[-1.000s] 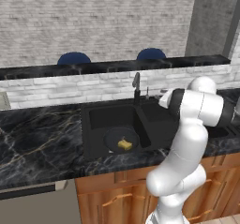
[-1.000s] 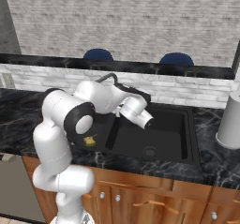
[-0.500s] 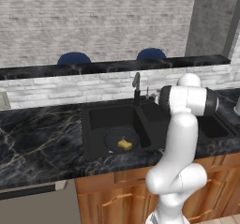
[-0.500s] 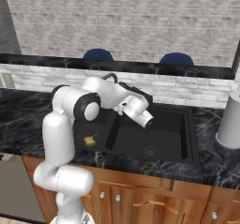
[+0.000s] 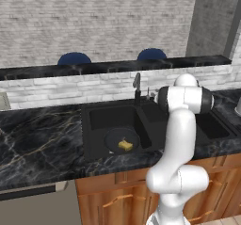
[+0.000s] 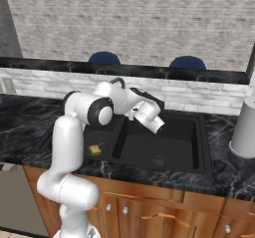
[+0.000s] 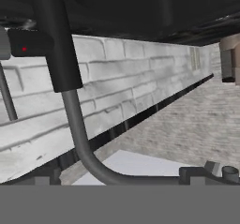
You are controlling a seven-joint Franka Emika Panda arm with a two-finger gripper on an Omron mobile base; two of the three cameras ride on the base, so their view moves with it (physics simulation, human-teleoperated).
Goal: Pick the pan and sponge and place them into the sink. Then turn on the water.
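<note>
The pan (image 5: 121, 140) lies on the floor of the sink's (image 5: 96, 152) left basin, and the sponge (image 5: 124, 145) rests inside the pan. In the right base view the sponge (image 6: 94, 149) shows as a yellow spot beside the arm's elbow. The faucet (image 5: 137, 88) stands upright behind the divider between the two basins; in the hand view its dark spout (image 7: 58, 49) and curved grey neck appear close up against the white brick backsplash (image 7: 140, 73). The gripper (image 6: 156, 125) hangs over the right basin near the faucet, its jaws released and wide, grasping nothing. The sink sits in a black marbled countertop (image 5: 37, 134). A grey canister (image 6: 245, 127) stands on the countertop right of the sink.
</note>
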